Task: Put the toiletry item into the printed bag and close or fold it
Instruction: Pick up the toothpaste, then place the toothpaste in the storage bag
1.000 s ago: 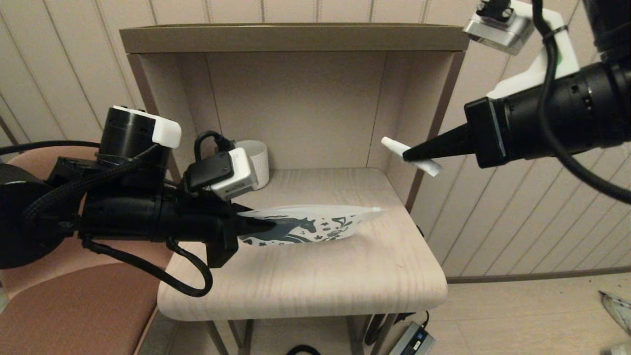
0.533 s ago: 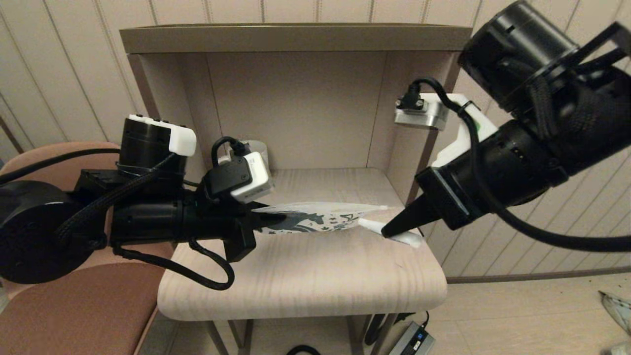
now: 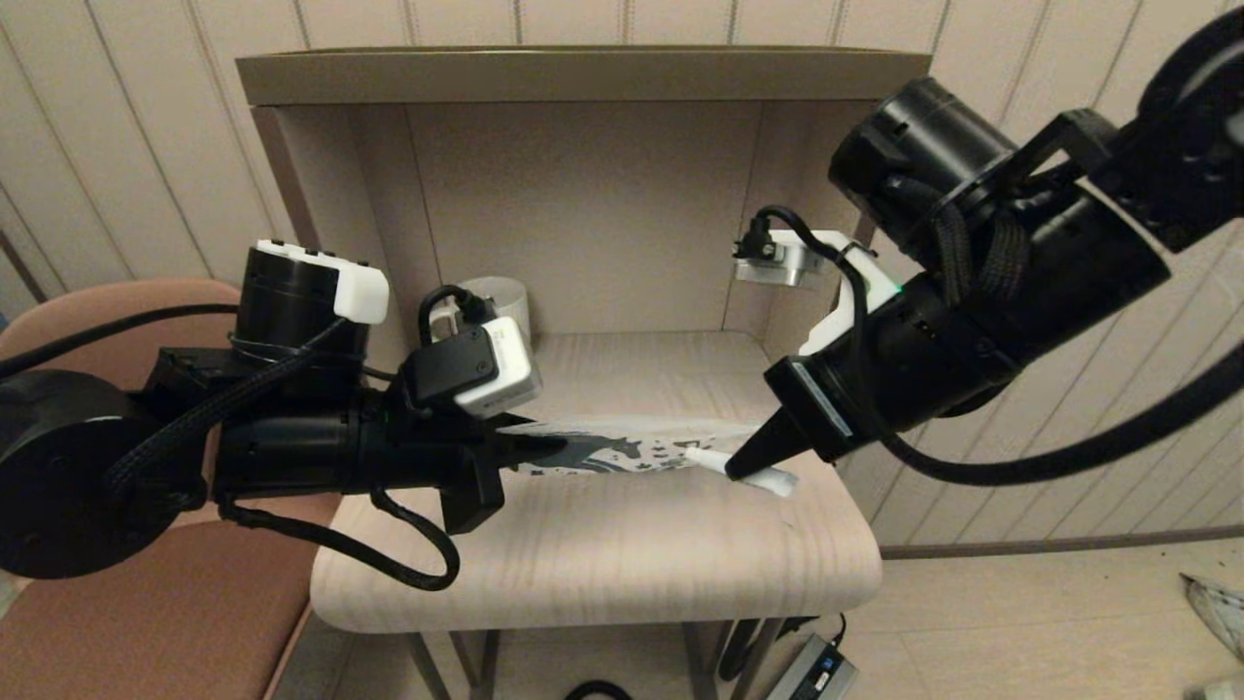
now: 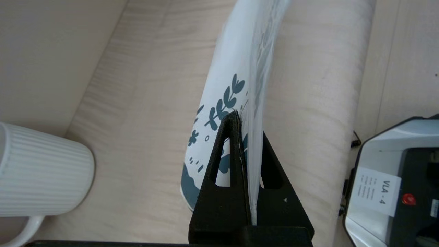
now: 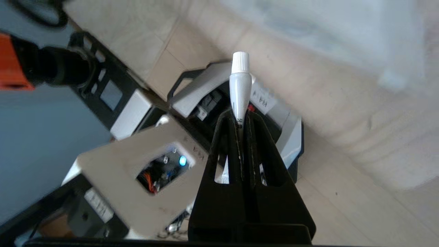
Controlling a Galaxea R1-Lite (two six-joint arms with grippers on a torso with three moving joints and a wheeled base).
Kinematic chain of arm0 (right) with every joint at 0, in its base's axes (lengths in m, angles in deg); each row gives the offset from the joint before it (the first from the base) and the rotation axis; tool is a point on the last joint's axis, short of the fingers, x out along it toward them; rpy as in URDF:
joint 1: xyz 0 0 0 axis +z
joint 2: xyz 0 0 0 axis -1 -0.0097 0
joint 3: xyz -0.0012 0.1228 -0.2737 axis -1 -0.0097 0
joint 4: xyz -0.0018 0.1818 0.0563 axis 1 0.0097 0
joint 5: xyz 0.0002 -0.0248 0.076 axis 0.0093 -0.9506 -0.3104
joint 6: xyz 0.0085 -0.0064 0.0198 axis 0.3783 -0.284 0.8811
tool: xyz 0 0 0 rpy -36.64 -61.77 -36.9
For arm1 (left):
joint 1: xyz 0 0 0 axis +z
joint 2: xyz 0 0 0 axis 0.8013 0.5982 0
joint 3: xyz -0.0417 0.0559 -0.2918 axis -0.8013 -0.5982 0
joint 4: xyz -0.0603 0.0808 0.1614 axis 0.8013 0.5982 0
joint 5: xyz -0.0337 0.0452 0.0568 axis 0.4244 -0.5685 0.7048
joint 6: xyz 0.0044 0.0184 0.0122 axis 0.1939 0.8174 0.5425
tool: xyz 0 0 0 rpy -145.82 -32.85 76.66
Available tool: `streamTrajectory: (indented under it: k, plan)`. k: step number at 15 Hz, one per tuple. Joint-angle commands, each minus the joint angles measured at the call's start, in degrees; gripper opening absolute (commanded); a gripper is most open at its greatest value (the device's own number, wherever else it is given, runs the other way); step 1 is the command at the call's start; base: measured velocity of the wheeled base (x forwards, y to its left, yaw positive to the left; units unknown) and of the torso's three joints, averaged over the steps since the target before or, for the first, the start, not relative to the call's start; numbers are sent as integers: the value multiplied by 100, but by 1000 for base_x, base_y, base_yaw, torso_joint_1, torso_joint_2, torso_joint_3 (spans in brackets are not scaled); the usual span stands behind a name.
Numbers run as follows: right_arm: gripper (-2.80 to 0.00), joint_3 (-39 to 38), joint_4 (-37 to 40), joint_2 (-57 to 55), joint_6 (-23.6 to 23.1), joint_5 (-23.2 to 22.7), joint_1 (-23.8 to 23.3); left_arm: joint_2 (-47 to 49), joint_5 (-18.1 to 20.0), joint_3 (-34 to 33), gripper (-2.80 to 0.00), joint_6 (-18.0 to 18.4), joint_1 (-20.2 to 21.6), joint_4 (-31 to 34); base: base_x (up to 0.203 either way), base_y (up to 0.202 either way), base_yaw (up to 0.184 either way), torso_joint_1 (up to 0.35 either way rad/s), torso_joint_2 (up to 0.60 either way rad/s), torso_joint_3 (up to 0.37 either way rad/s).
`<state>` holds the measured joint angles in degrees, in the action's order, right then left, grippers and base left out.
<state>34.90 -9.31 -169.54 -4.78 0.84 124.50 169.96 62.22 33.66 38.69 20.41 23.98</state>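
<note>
My left gripper [image 3: 544,449] is shut on one end of the printed bag [image 3: 632,449], holding it edge-up above the small wooden table [image 3: 603,554]. In the left wrist view the bag [image 4: 236,68] runs away from the closed fingers [image 4: 236,120], its teal leaf print showing. My right gripper [image 3: 741,469] is shut on the toiletry item [image 3: 768,476], a slim white tube. Its capped end [image 3: 698,455] points at the bag's free end and touches or nearly touches it. The right wrist view shows the tube [image 5: 240,85] sticking out beyond the fingertips.
A white ribbed mug [image 3: 501,301] stands at the back left of the table, also seen in the left wrist view [image 4: 37,171]. A shelf alcove [image 3: 583,194] walls the table on three sides. A brown chair [image 3: 146,603] sits to the left. A power adapter [image 3: 812,671] lies on the floor.
My right arm came down from high at the right and moved left, bringing the tube's capped end to the bag's free end. The left gripper shifted the bag slightly right and lowered it a little.
</note>
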Motion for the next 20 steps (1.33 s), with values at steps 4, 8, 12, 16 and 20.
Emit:
streamTrajectory:
  k: [4, 8, 12, 16, 20]
  plan:
    - [-280, 4, -299, -192, 19, 3, -119, -138, 13, -86, -280, 25, -116, -8, 0, 0, 0, 0, 0, 0]
    - [-280, 4, -337, -189, 19, -5, -122, -138, 5, -156, -280, 25, -187, -16, 0, 0, 0, 0, 0, 0]
    - [-280, -10, -239, 234, 22, -13, -94, -50, 5, -139, -280, 17, -187, -25, 0, 0, 0, 0, 0, 0]
    - [-280, -67, -109, 341, 33, -7, -94, -66, 22, -172, -280, 25, -187, -16, 0, 0, 0, 0, 0, 0]
    - [-280, -102, -100, 161, 30, -23, -96, -129, 22, -192, -280, 17, -187, -25, 0, 0, 0, 0, 0, 0]
